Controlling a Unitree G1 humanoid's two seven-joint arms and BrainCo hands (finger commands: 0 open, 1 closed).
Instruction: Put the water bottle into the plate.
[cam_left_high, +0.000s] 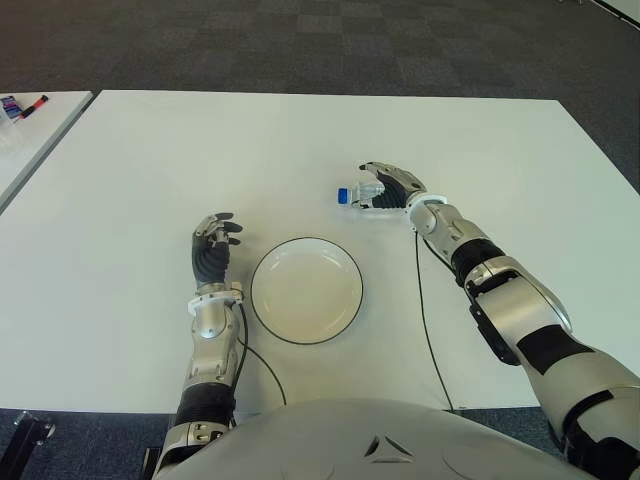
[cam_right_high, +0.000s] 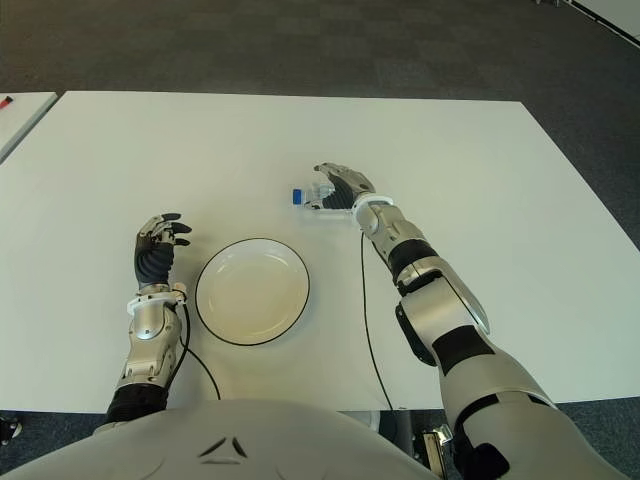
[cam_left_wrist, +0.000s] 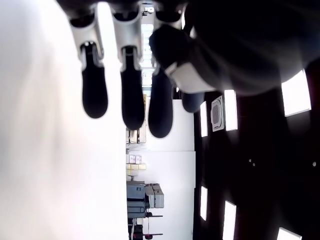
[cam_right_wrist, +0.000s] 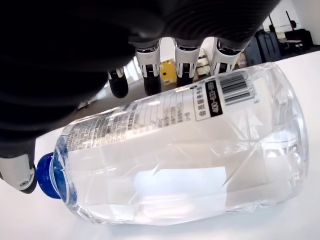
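Observation:
The clear water bottle (cam_left_high: 358, 196) with a blue cap (cam_right_wrist: 50, 181) lies on its side on the white table (cam_left_high: 150, 170), beyond and to the right of the plate. My right hand (cam_left_high: 388, 186) is curled over it: the fingers (cam_right_wrist: 150, 70) wrap the far side and the thumb sits by the cap. The white plate (cam_left_high: 306, 290) with a dark rim stands near the front edge, with nothing in it. My left hand (cam_left_high: 213, 245) shows just left of the plate, fingers relaxed and holding nothing.
A thin black cable (cam_left_high: 425, 310) runs from my right wrist toward the front edge, passing right of the plate. Another table (cam_left_high: 30, 140) with a few small items (cam_left_high: 25, 105) stands at the far left. Dark carpet lies beyond.

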